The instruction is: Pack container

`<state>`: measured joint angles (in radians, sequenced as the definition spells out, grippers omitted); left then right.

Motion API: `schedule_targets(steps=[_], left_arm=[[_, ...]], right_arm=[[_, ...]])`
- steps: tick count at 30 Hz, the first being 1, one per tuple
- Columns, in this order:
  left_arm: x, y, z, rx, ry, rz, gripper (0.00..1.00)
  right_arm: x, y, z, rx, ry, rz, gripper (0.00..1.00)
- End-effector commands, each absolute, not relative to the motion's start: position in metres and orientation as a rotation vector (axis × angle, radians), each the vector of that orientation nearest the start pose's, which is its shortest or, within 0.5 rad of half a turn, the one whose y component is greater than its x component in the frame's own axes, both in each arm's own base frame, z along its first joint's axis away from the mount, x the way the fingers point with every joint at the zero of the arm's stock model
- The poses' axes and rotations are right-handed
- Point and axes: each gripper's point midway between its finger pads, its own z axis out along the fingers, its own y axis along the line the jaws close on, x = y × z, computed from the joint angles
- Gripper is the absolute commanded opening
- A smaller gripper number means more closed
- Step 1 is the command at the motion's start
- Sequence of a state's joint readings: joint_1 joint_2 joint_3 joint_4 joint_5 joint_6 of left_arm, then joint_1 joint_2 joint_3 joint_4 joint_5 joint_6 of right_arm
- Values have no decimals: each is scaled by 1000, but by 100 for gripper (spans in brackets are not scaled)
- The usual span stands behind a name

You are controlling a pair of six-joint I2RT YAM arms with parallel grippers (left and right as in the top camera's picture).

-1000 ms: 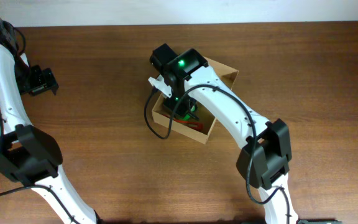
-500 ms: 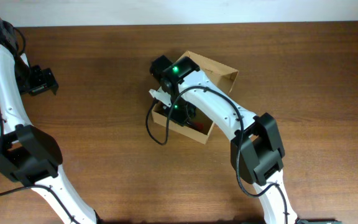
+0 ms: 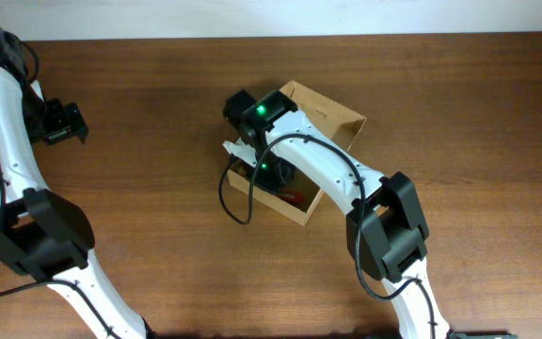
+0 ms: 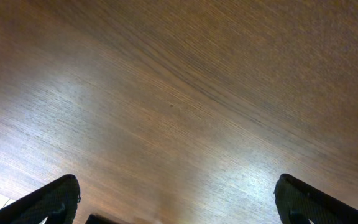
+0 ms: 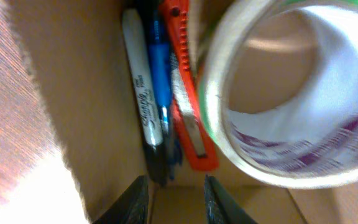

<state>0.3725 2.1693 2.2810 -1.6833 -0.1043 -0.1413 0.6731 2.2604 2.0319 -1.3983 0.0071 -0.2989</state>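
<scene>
**Right claw released over the packed box**

The right claw (image 5: 176, 204) has its jaws parted and grasps nothing, at the open top of the tan cardboard container (image 3: 335, 111), which sits mid-surface (image 4: 185, 93) on grained brown wood. Its wrist view shows the contents: a black marker (image 5: 143, 93), a blue pen (image 5: 161, 81), a flat orange cutter (image 5: 188, 118) and a glossy tape roll (image 5: 278, 149). Overhead, the arm hides most of them. The left claw (image 4: 182, 202), spread wide, is far left.

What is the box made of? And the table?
The box looks like tan cardboard: dull, papery, with thin folded flaps. The table looks like dark wood, or a wood-look top: long grain lines and a soft shine.
</scene>
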Motion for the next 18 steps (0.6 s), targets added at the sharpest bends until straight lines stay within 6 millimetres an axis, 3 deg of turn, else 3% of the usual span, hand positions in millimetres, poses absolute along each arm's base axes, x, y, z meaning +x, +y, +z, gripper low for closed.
schedule_targets(steps=[1,5,9,12,14,18], left_arm=[[370,165,171,-789,3059,155,100],[370,165,171,-789,3059,156,100],[370,165,171,-789,3059,156,100],[380,168,171,-782,3019,160,100],[395,169,171,-769,2960,122,100],[408,147,172,-751,2930,-92,100]], right_arm=[[365,265,137,-1318,2696,-119,31],[398,243,238,-970,2557,-178,31],[410,205,296,-739,2499,-132,35],[416,153,307,-534,2555,-126,34],[416,122,301,-437,2620,-47,33],[411,49,270,-204,2737,11,33]])
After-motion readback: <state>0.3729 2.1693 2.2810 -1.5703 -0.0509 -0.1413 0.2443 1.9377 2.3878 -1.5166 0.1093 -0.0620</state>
